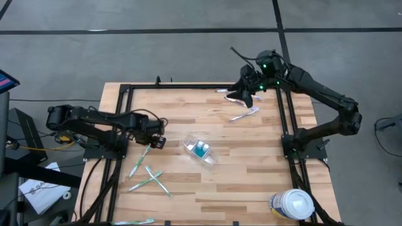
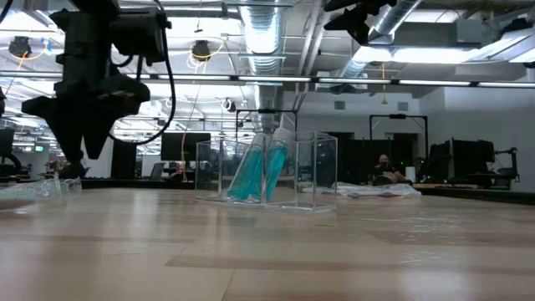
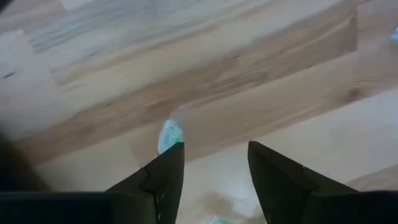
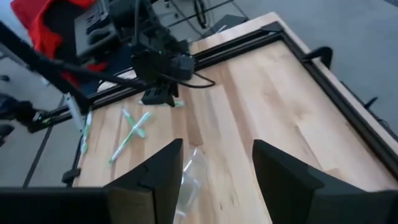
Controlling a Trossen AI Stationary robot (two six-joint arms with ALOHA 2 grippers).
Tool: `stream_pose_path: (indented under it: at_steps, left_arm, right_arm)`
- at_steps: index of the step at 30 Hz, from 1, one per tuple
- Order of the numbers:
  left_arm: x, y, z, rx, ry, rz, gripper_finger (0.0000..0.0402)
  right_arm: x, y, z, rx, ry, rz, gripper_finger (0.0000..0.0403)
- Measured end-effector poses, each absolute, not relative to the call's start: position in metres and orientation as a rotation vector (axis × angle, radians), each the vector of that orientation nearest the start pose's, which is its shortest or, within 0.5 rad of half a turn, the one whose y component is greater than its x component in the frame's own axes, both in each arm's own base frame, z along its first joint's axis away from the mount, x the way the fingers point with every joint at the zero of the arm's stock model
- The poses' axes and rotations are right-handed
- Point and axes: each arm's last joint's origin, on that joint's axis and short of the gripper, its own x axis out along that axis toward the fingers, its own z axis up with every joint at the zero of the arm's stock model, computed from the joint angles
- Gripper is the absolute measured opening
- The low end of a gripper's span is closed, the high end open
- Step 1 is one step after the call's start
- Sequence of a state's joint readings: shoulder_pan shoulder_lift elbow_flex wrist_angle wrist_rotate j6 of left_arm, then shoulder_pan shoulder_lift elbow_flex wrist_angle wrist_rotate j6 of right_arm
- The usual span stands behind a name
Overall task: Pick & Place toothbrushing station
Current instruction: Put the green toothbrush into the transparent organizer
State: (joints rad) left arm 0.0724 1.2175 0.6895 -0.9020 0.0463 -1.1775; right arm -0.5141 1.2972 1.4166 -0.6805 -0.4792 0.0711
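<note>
The toothbrushing station (image 1: 201,150), a clear plastic holder with blue-green tubes leaning inside it (image 2: 267,171), rests on the wooden table near its middle. My left gripper (image 1: 156,139) hangs open to its left, pointing down (image 2: 79,125). In the left wrist view (image 3: 214,152) the pale green end of a toothbrush (image 3: 169,134) shows right beside one fingertip; no touch can be made out. My right gripper (image 1: 248,94) is open, high over the far right part of the table (image 4: 217,149), above a clear-wrapped toothbrush (image 4: 189,174).
Several green-and-white toothbrushes (image 1: 147,177) lie loose near the left front. At least three wrapped toothbrushes (image 1: 244,113) lie at the far right under my right arm. A white-lidded round tub (image 1: 292,204) stands at the near right corner. A black frame (image 1: 286,119) borders the table.
</note>
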Motion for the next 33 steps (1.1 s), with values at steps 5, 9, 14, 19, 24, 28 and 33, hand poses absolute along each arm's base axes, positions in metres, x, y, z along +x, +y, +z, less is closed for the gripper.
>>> stream_pose_path:
  at_steps: [5,9,14,19,24,28,33]
  left_arm:
    - [0.181,0.010,0.183,-0.996,1.250,0.900,0.0184]
    - [0.180,0.011,0.183,-0.964,1.232,0.930,0.0183]
    - [0.173,0.010,0.169,-0.969,1.274,0.936,0.0182]
    - [0.168,0.009,0.157,-0.983,1.285,0.920,0.0182]
    - [0.172,0.009,0.149,-1.011,1.219,0.870,0.0182]
    - [0.168,0.009,0.143,-1.011,1.227,0.875,0.0182]
    - [0.164,0.008,0.137,-1.014,1.246,0.877,0.0170]
  right_arm:
    - [0.238,-0.115,0.397,0.333,0.490,0.002,0.0185]
    - [0.238,-0.114,0.397,0.328,0.489,0.010,0.0183]
    - [0.238,-0.114,0.397,0.328,0.489,0.009,0.0185]
    - [0.238,-0.115,0.398,0.331,0.481,0.008,0.0183]
    - [0.238,-0.115,0.398,0.345,0.476,0.004,0.0183]
    - [0.238,-0.115,0.398,0.351,0.476,0.002,0.0185]
    - [0.239,-0.115,0.399,0.350,0.464,-0.002,0.0182]
